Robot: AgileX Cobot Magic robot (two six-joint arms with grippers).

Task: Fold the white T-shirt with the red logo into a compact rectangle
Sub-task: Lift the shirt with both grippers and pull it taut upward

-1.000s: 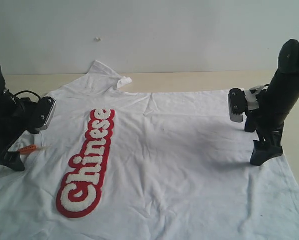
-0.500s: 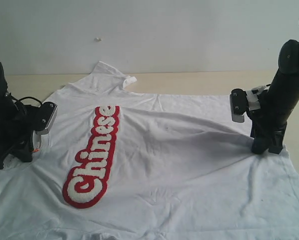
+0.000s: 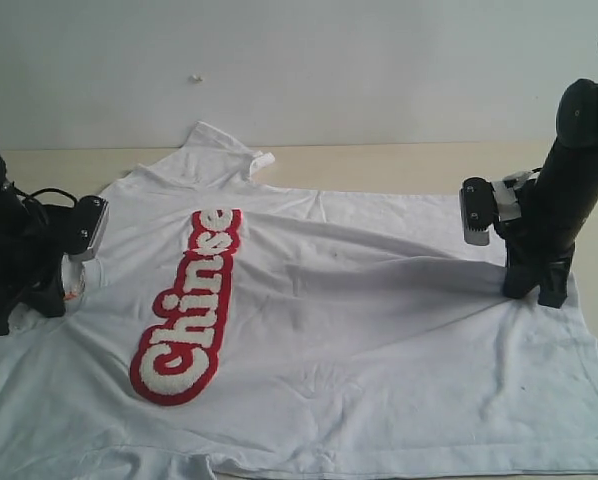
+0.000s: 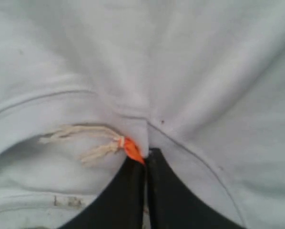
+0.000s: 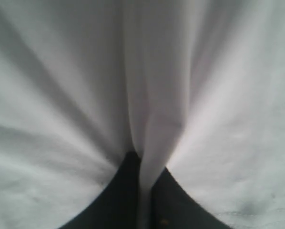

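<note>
The white T-shirt (image 3: 379,330) lies spread across the table with the red logo (image 3: 191,305) reading "Chinese" left of its middle. My left gripper (image 3: 51,298) is shut on the shirt's collar edge at the left side. In the left wrist view the black fingers (image 4: 128,191) pinch the cloth (image 4: 190,71) right beside the orange neck tag (image 4: 132,149) and its cream string. My right gripper (image 3: 541,288) is shut on a raised ridge of the shirt's right edge. Its wrist view shows a fold of white fabric (image 5: 154,143) squeezed between the dark fingers (image 5: 121,200).
A sleeve (image 3: 219,145) points toward the back wall (image 3: 299,60). The beige tabletop (image 3: 399,165) shows behind the shirt and at the far right. The shirt's near hem reaches the frame's lower edge, with a small fold at the front left (image 3: 159,462).
Both grippers shut on the shirt's side edges. The cloth has since been drawn away from the front, with the logo shifting back and a taut ridge forming between the grippers.
</note>
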